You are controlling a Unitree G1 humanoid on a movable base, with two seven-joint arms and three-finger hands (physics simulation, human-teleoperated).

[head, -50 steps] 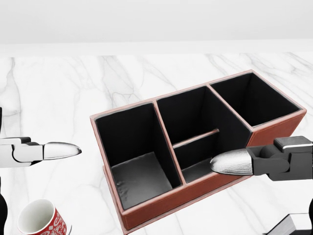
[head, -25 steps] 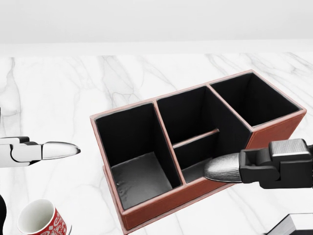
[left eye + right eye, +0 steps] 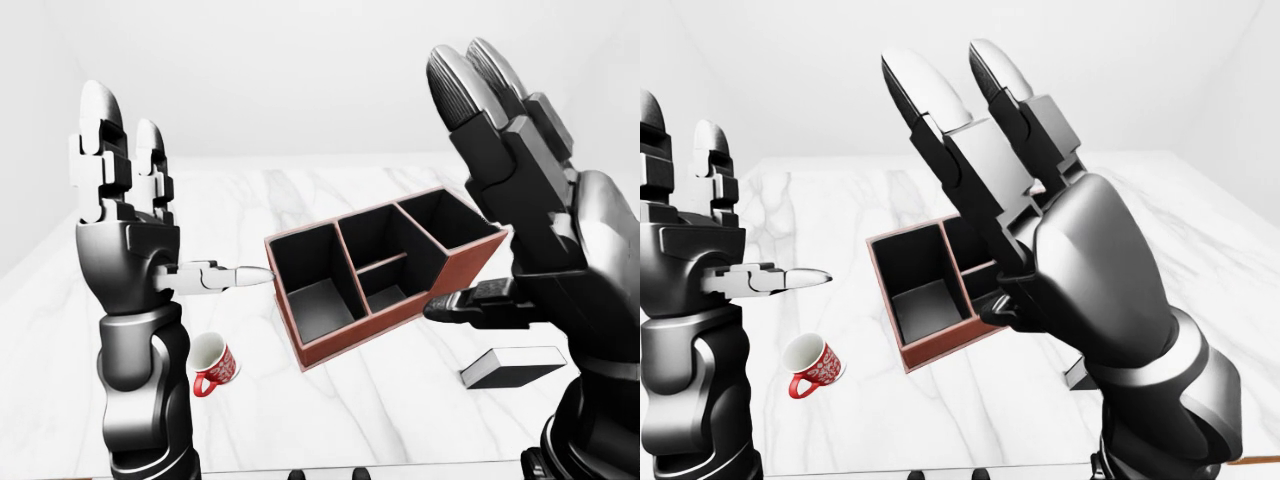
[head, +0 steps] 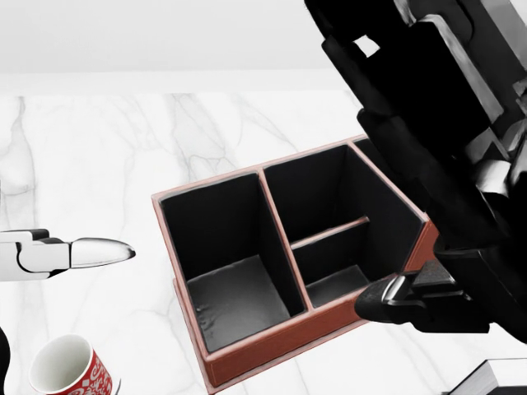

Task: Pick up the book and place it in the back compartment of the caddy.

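worktop [image 3: 330, 400]: glossy white marble, grey veins
caddy [image 3: 470, 262]: matt reddish leather-like shell, black lining
mug [image 3: 212, 363]: glossy ceramic
hands [image 3: 125, 215]: dark glossy metal

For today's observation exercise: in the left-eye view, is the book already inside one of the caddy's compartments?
No. The book lies flat on the marble table, to the right of and below the caddy, whose visible compartments are empty.
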